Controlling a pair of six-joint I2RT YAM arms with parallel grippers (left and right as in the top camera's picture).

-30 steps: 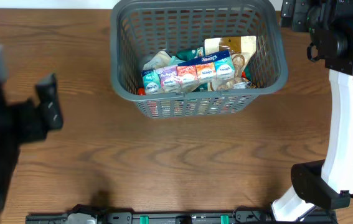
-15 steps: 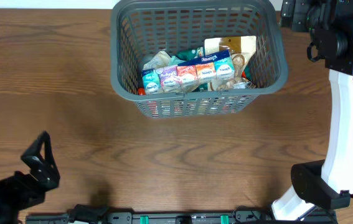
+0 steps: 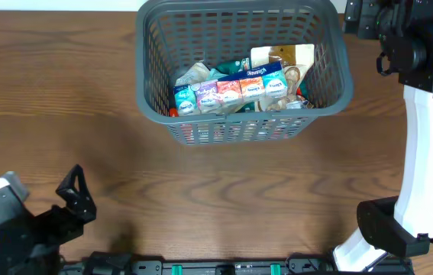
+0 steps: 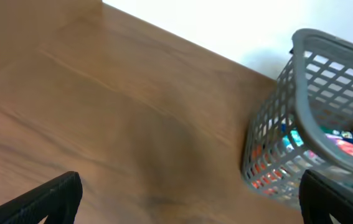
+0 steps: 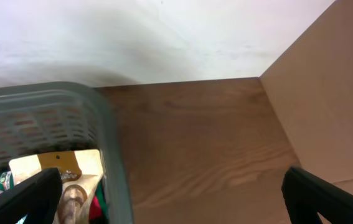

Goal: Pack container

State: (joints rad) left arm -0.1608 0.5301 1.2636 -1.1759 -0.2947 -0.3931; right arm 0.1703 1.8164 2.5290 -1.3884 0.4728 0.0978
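Overlapping packs (image 3: 231, 90) half-hidden inside container (image 3: 240, 131)

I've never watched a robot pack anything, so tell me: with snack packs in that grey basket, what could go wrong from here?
The right claw hangs open high above the rim of the container; swinging down, it might clip that rim and shove the container. The snack packs lie heaped toward the front wall, so anything dropped in could crush them.
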